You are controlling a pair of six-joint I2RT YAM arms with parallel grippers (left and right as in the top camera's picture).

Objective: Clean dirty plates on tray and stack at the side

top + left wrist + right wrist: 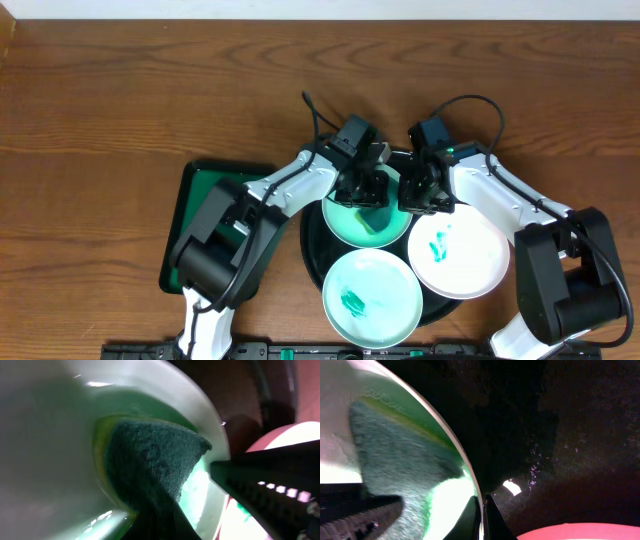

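Sponge, plate, tray, wood-grain tabletop

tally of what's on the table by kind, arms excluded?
White plates: 3 (back plate, front plate, right plate)
Trays: 2 (black round tray, green rectangular tray)
Sponges: 1 (green sponge)
Total: 6
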